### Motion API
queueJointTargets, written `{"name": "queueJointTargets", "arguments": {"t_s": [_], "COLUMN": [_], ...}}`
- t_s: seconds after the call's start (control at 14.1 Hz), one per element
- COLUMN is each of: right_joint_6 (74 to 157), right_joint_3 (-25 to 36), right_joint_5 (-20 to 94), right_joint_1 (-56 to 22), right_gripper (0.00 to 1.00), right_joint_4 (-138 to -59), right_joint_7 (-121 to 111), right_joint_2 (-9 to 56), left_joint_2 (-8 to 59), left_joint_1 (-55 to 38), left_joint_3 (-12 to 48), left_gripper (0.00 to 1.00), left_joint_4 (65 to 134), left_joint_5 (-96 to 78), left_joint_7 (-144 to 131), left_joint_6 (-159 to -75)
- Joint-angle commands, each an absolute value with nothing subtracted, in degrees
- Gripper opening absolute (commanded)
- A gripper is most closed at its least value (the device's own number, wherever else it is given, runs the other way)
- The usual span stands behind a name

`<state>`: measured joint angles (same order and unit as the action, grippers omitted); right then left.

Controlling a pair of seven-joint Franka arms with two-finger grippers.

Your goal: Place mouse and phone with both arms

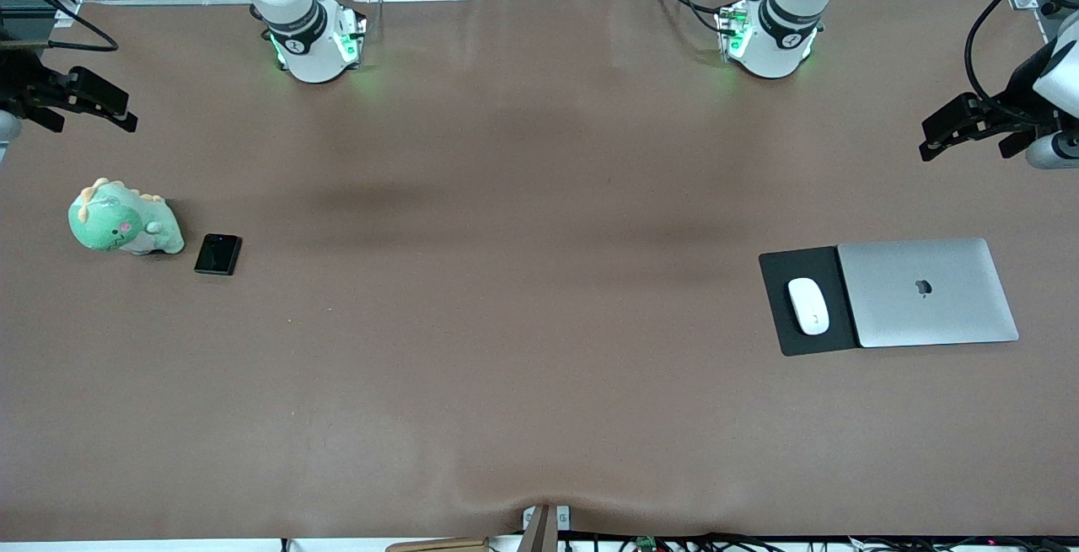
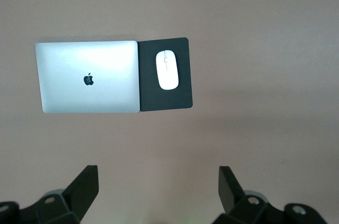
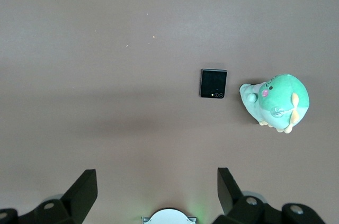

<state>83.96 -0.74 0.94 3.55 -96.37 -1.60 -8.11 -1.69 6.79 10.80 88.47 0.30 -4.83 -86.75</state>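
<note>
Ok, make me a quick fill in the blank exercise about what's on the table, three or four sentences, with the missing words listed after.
1. The white mouse lies on a black ____.
2. The silver laptop beside the mouse pad has its lid ____.
3. The black phone lies beside a green plush ____.
4. The left hand and the right hand both hang with fingers ____, holding nothing.

Missing words: mouse pad; closed; dinosaur; open

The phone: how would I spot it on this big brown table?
Look toward the right arm's end of the table for the green plush dinosaur. The phone lies flat beside it, apart from it: a small glossy black rectangle with rounded corners, the only dark thing there.
</note>
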Motion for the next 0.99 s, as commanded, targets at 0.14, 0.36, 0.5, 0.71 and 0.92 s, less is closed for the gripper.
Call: {"name": "queueJointTargets", "arguments": {"t_s": [0.14,0.36,0.5,0.71,0.92], "right_joint_6": [83.50,83.50,83.50,84.28,85.25], "right_joint_3": [-0.97,-0.97,-0.97,-0.88,-0.88], "right_joint_5": [1.84,1.85,1.85,1.76,1.76], "right_joint_1": [4.31,4.48,4.57,4.48,4.74], "right_gripper": [1.00,1.00,1.00,1.00,1.00], "right_joint_4": [-95.71,-95.80,-95.80,-95.80,-96.24], "right_joint_7": [-2.37,-2.37,-2.37,-2.46,-2.46], "right_joint_2": [-8.17,-8.09,-8.09,-7.91,-6.95], "left_joint_2": [-1.32,0.43,2.10,3.78,3.69], "left_joint_1": [6.94,6.33,6.42,6.59,7.21], "left_joint_3": [11.16,11.34,11.60,11.95,11.95], "left_gripper": [1.00,1.00,1.00,1.00,1.00], "left_joint_4": [86.93,86.75,87.27,91.73,100.78], "left_joint_5": [1.49,4.64,4.75,4.75,4.75], "left_joint_7": [-5.89,-5.80,-6.15,-6.33,-6.42], "left_joint_6": [-85.43,-85.52,-87.79,-93.66,-104.64]}}
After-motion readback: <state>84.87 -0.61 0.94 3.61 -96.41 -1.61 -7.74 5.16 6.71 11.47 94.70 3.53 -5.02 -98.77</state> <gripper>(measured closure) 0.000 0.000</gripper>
